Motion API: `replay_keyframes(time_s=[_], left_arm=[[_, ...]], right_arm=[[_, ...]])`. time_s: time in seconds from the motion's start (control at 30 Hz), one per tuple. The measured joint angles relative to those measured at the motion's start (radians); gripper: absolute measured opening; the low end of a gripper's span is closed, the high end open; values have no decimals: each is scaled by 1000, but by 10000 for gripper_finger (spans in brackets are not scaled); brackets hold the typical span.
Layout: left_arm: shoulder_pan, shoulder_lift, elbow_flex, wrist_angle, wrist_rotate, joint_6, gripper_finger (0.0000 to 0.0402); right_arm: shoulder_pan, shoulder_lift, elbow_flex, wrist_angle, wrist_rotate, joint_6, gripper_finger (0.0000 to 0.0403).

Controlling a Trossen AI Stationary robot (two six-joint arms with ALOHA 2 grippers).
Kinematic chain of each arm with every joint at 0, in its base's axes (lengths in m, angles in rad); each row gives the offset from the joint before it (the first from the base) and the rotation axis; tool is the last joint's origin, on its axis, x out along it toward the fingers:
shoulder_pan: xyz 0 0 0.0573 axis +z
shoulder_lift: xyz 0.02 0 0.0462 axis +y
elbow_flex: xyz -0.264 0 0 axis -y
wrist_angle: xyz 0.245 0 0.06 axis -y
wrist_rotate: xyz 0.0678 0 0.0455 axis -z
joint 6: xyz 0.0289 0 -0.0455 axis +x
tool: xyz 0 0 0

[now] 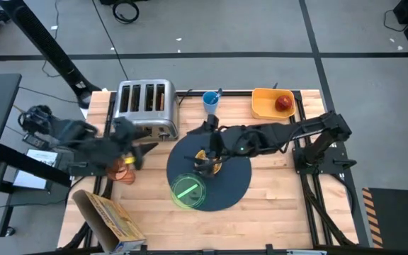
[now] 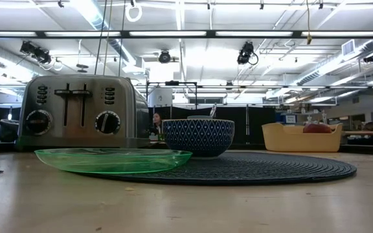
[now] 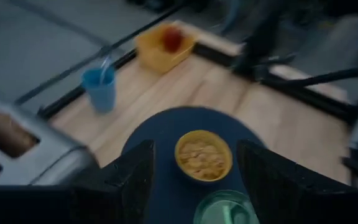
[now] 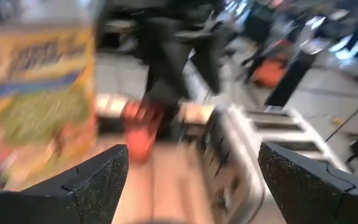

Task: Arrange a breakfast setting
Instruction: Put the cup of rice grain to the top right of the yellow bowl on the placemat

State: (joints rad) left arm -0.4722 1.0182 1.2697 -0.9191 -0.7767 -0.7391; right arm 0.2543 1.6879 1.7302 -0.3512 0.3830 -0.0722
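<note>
The dark-navy mat (image 1: 225, 180) lies at the table's middle. On it stand the blue-patterned cereal bowl (image 2: 198, 136) and the green plate (image 1: 188, 191), toward the near side. My right gripper (image 1: 205, 150) hangs open above the bowl, touching nothing. My left gripper (image 1: 142, 151) is open and empty at the table's left, beside the orange tumbler (image 1: 124, 171). The red apple (image 1: 283, 103) lies in the yellow bin (image 1: 264, 106). A brown toast slice (image 1: 159, 99) sits in the toaster (image 1: 146, 110). A thin spoon-like handle (image 1: 218, 92) sticks out of the blue cup (image 1: 210, 100).
The toaster stands at the far left of the table, the blue cup behind the mat, the yellow bin at the far right. A cereal box (image 1: 108, 216) lies at the near left corner. Bare wood shows to the mat's right and near side.
</note>
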Motion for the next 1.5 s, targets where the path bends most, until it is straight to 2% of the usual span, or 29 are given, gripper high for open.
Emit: replay_keyframes(time_s=[0.17, 0.3, 0.43, 0.57, 0.83, 1.23, 1.33, 1.5], left_arm=[[143, 78, -1, -43, 114, -143, 230], [206, 117, 0, -147, 347, -309, 230], [197, 132, 14, -327, 520, -481, 230], [146, 133, 14, -492, 634, -618, 230], [25, 134, -14, -583, 690, -873, 230], [0, 134, -191, -506, 776, -1010, 230], [0, 134, -239, -469, 805, -1045, 219], [0, 135, -298, -413, 817, -1083, 176]], right_arm=[[24, -87, 0, -277, -43, 26, 350], [32, -184, -1, -465, -43, 35, 348], [18, -271, -43, -523, -44, 62, 348], [10, -339, -108, -518, -44, 83, 348], [-7, -398, -237, -431, -18, 83, 348], [-51, -400, -298, -349, -44, 61, 348], [-59, -400, -298, -345, -50, 61, 348], [-62, -400, -298, -329, -67, 49, 348]])
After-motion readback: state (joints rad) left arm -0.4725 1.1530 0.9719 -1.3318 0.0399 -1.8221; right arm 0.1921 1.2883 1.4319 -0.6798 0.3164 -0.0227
